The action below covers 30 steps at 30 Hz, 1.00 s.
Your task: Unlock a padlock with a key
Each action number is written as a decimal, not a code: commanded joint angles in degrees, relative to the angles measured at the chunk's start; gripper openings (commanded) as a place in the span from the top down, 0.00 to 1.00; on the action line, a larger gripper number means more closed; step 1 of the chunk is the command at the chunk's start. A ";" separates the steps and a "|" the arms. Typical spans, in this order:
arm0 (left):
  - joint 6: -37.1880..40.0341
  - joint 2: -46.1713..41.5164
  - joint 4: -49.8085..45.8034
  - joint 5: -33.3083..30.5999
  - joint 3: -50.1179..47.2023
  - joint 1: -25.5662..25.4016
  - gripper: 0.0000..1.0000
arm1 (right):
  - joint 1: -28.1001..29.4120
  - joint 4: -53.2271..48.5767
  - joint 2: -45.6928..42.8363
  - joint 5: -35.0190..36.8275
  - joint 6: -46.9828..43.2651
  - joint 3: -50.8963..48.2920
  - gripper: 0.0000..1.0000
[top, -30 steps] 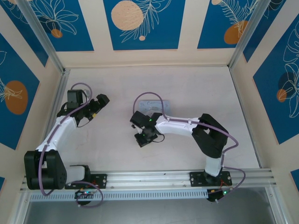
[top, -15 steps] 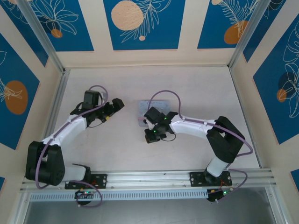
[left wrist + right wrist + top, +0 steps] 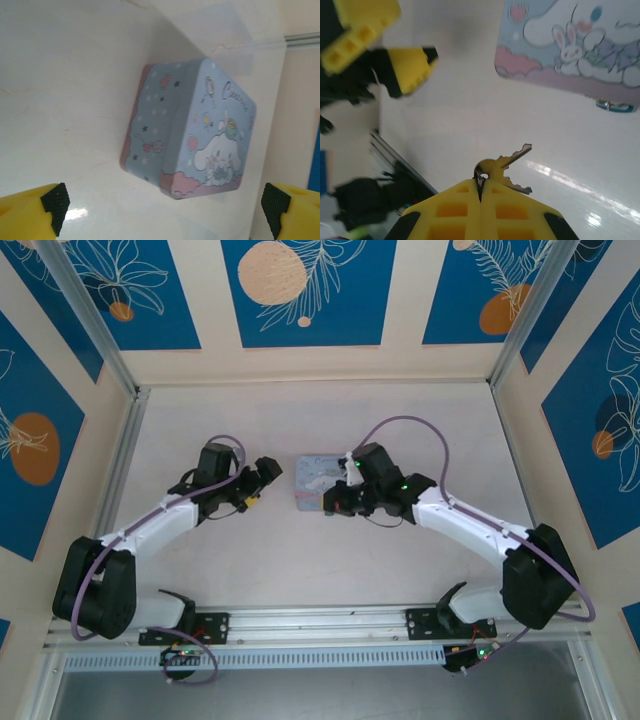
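Near the tin (image 3: 316,478), right tool (image 3: 480,186) pinches the key (image 3: 506,161); left tool (image 3: 165,206) gapes wide.

Top view looks down, wrist views close, sharing tin (image 3: 200,125)

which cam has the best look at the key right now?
Right wrist: the key sticks out of the right gripper's shut fingertips, teeth and head clear against the table. In top external it is too small to make out at that gripper. Left wrist faces the blue tin.
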 commanded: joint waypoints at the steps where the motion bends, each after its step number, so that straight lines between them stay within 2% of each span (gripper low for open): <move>1: -7.51 -1.01 5.87 -0.82 0.58 -1.66 0.00 | -3.61 10.30 -1.83 -4.90 10.94 -2.43 1.00; 4: -7.96 0.41 6.42 0.03 3.55 -2.56 0.00 | -5.94 14.36 -0.42 -9.12 12.45 -1.16 1.00; 10: -3.88 1.22 1.73 -1.54 7.59 -2.87 0.00 | -7.28 -0.73 1.21 -4.64 1.96 6.32 1.00; 16: -3.13 3.31 3.18 0.90 7.57 -3.05 0.00 | -8.58 -1.43 1.97 -11.84 -6.39 6.12 1.00; 21: -0.68 5.66 1.07 3.67 9.26 -3.36 0.00 | -6.41 -4.21 2.74 -13.65 -14.98 6.44 1.00; 24: -0.55 7.72 0.43 6.39 10.55 -3.95 0.01 | -3.80 -6.14 3.72 -11.40 -20.34 7.09 1.00; 30: -2.15 10.20 1.29 9.39 11.11 -6.20 0.11 | -0.66 -8.01 5.75 -6.72 -27.08 8.13 1.00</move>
